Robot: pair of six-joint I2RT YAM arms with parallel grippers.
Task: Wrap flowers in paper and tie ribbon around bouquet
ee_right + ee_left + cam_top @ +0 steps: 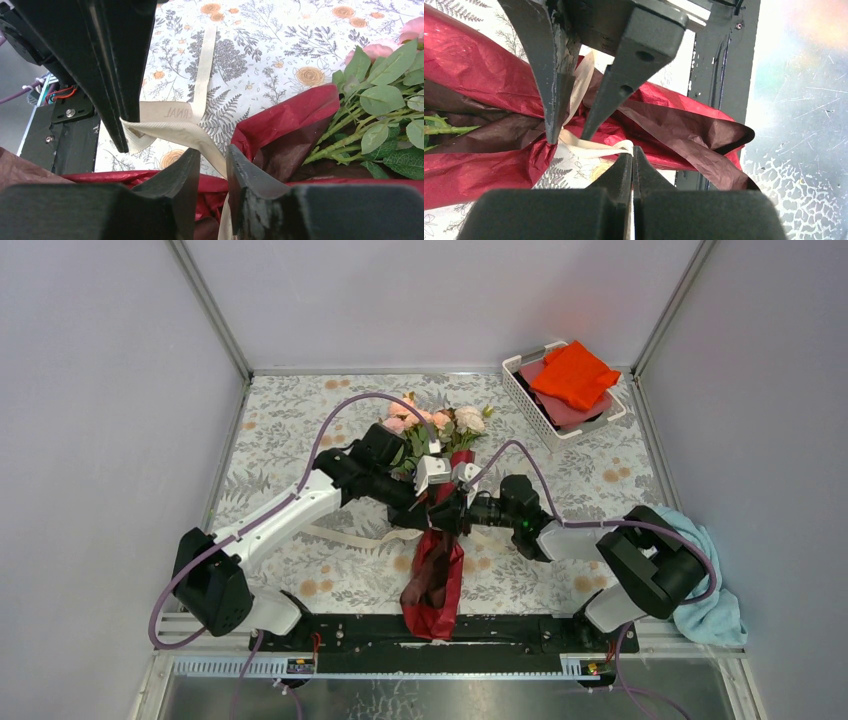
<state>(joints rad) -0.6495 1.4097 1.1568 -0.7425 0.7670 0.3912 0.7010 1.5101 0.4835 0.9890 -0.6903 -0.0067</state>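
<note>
While the left gripper is clamped on the ribbon at the bouquet lying mid-table, the right gripper straddles it, jaws apart. Tying stage imo; next needs a firm pinch and pull.

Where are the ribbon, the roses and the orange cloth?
ribbon (205, 65), right wrist view, middle of the flat strip.
roses (441, 420), top view, a pink bloom.
orange cloth (573, 375), top view, its middle.
</note>
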